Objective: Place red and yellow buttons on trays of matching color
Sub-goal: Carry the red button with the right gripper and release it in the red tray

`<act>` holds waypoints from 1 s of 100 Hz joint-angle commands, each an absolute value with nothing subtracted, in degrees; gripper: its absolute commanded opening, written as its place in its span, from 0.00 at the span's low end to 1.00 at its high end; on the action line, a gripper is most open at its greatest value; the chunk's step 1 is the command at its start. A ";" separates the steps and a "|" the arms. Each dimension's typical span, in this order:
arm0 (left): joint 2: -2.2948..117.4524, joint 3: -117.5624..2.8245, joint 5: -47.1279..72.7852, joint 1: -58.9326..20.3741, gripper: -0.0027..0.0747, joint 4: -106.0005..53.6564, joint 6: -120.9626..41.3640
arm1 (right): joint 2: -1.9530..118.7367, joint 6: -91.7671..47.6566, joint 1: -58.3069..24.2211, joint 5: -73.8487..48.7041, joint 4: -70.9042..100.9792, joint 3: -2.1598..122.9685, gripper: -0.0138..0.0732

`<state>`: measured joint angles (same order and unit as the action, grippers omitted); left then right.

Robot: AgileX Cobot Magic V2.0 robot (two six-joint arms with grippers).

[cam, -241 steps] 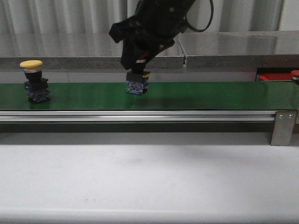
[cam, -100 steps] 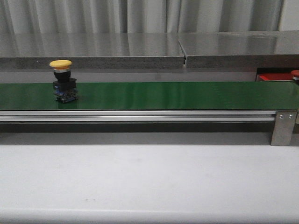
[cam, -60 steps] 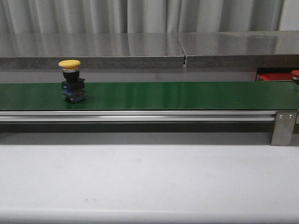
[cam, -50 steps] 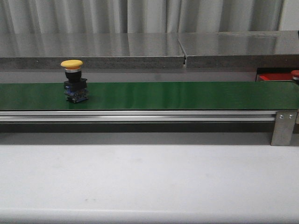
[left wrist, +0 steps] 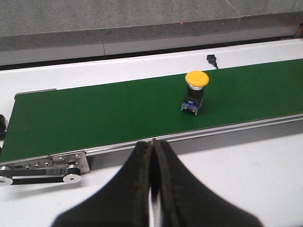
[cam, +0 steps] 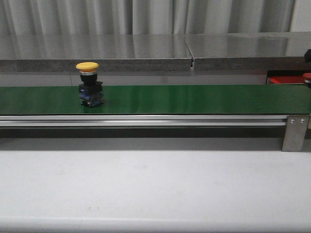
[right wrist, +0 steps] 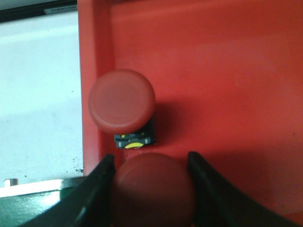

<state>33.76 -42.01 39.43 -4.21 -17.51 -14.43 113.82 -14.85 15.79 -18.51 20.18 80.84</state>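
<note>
A yellow button on a black base stands upright on the green belt, left of centre; it also shows as the yellow button in the left wrist view. My left gripper is shut and empty, on the near side of the belt and apart from the button. My right gripper is shut on a red button over the red tray. A second red button sits in that tray near its wall. The red tray is at the far right. A yellow tray is out of view.
The belt's metal rail and end bracket run along the front. A grey counter ledge lies behind the belt. White tabletop fills the near side. A dark part of the right arm shows at the right edge.
The yellow button has ridden the belt to the right. The right arm, which held a button over the belt's middle, has left the front view toward the right.
</note>
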 commanded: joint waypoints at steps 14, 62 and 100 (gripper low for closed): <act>33.83 -43.65 35.63 -4.66 0.01 -18.64 -14.24 | 111.27 -14.77 16.17 -14.73 20.95 82.86 0.33; 33.83 -43.65 35.63 -4.66 0.01 -18.64 -14.24 | 111.40 -14.77 16.17 -15.56 20.95 82.86 0.79; 33.83 -43.65 35.63 -4.66 0.01 -18.64 -14.24 | 101.09 -16.74 15.41 -16.56 20.89 79.83 0.79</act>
<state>33.76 -42.01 39.43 -4.21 -17.51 -14.43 107.11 -15.41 15.67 -18.71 20.33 79.72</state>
